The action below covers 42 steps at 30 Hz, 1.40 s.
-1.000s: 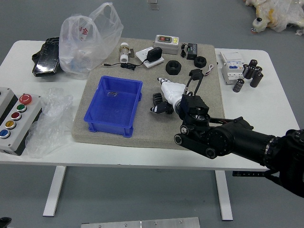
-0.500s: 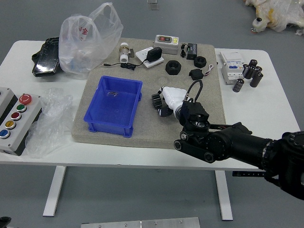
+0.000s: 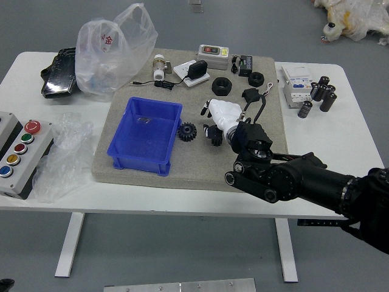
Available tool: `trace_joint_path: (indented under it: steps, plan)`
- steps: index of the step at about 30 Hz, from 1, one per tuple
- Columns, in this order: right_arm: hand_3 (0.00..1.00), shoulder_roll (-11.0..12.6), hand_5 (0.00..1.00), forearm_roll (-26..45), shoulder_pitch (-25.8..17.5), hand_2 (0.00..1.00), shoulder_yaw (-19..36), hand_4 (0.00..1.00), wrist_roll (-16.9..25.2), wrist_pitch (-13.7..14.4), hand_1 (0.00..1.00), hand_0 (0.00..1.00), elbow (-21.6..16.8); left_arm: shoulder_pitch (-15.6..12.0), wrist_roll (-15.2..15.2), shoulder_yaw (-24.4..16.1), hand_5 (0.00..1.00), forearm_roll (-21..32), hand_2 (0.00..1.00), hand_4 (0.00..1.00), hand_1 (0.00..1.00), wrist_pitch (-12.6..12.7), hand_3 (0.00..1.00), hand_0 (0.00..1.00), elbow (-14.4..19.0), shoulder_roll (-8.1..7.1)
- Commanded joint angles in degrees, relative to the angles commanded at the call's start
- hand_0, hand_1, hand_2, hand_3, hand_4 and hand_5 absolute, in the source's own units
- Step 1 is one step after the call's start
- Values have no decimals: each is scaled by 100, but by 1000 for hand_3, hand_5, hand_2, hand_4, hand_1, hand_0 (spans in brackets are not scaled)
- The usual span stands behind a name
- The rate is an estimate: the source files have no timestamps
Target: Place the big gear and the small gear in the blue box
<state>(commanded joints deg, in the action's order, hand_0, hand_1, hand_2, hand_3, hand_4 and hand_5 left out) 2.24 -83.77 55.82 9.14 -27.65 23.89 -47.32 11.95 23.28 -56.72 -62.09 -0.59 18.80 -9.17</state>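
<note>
My right hand (image 3: 209,121), black with a white-covered back, hovers over the grey mat right of the blue box (image 3: 140,140). Its fingers are partly open, with nothing seen between them. A dark toothed gear (image 3: 187,131) lies flat on the mat, between the box's right wall and the hand, apart from the fingertips. I see only this one gear and cannot tell if it is the big or the small one. Only a small black part of my left arm (image 3: 6,284) shows at the lower left edge.
Two black rings (image 3: 222,86) lie behind the hand. Adapters, a white-capped fitting (image 3: 159,67) and cables line the mat's back. A plastic bag (image 3: 112,48) stands behind the box; a button panel (image 3: 24,152) is at left, black cylinders (image 3: 327,102) at right.
The gear that was at my right hand's fingertips now lies flat, closer to the box. The fingers have closed partway and the hand has drawn slightly right.
</note>
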Motion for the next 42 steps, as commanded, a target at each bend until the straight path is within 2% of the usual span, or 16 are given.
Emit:
trace_joint_path:
  steps: [7, 9, 10, 12, 15, 16, 18, 21, 22, 27, 28, 33, 34, 39, 40, 42]
  plan:
    - [566, 41, 2, -96, 23, 593, 139, 584, -26, -33, 627, 527, -49, 4, 0, 10, 310, 13, 570, 724, 606, -2, 795, 684, 1, 4]
    - [566, 38, 2, -69, 15, 593, 137, 584, -35, -132, 627, 527, -29, 5, -2, 16, 310, 19, 570, 724, 606, -1, 795, 684, 1, 6]
    - [804, 40, 170, -70, 12, 805, 140, 680, -73, -228, 717, 595, -19, 4, -1, 16, 311, 19, 570, 724, 607, -2, 795, 684, 1, 7]
    - [804, 59, 170, -88, 3, 805, 163, 680, -159, -398, 717, 595, -29, 2, -1, 18, 311, 23, 570, 724, 607, 0, 795, 684, 1, 9]
    - [804, 172, 170, -291, -52, 805, 296, 680, -502, -793, 717, 595, -218, -13, 2, 17, 311, 31, 570, 724, 607, 5, 795, 684, 0, 9]
    - [939, 224, 302, -425, -84, 904, 361, 828, -666, -969, 781, 637, -324, -21, 0, 21, 312, 39, 570, 724, 607, 9, 795, 684, -1, 8]
    - [939, 290, 302, -602, -130, 904, 446, 828, -882, -1193, 781, 637, -468, -31, -2, 28, 312, 53, 570, 724, 607, 13, 795, 684, -1, 10]
    - [939, 368, 302, -815, -193, 904, 560, 828, -933, -1515, 781, 637, -666, -44, -1, 30, 312, 62, 570, 724, 607, 16, 795, 684, -1, 15]
    - [942, 387, 348, -857, -209, 897, 588, 865, -933, -1590, 761, 598, -722, -48, -1, 31, 313, 64, 570, 723, 606, 17, 795, 684, -1, 16]
    - [942, 444, 348, -928, -278, 897, 666, 865, -933, -1682, 761, 598, -957, -46, -13, 44, 313, 80, 570, 723, 606, 20, 795, 684, -3, 22]
    - [890, 444, 363, -917, -288, 842, 651, 874, -933, -1670, 745, 577, -974, -43, -17, 46, 315, 81, 570, 723, 607, 20, 795, 684, -4, 21]
    - [890, 421, 363, -789, -337, 842, 491, 874, -933, -1565, 745, 577, -925, -39, -22, 53, 315, 86, 570, 723, 607, 21, 795, 684, -5, 21]
    - [711, 418, 192, -770, -343, 597, 462, 676, -933, -1539, 648, 525, -902, -39, -22, 53, 315, 86, 570, 722, 607, 21, 795, 684, -5, 21]
    - [711, 427, 192, -760, -357, 597, 362, 676, -933, -1483, 648, 525, -796, -45, -21, 52, 315, 81, 570, 722, 607, 21, 795, 684, -5, 21]
    - [602, 432, 29, -769, -358, 456, 353, 522, -933, -1469, 518, 447, -788, -45, -24, 56, 317, 86, 571, 723, 607, 21, 795, 684, -6, 22]
    - [602, 439, 29, -793, -360, 456, 344, 522, -933, -1423, 518, 447, -779, -46, -30, 63, 317, 92, 571, 723, 607, 23, 795, 684, -7, 23]
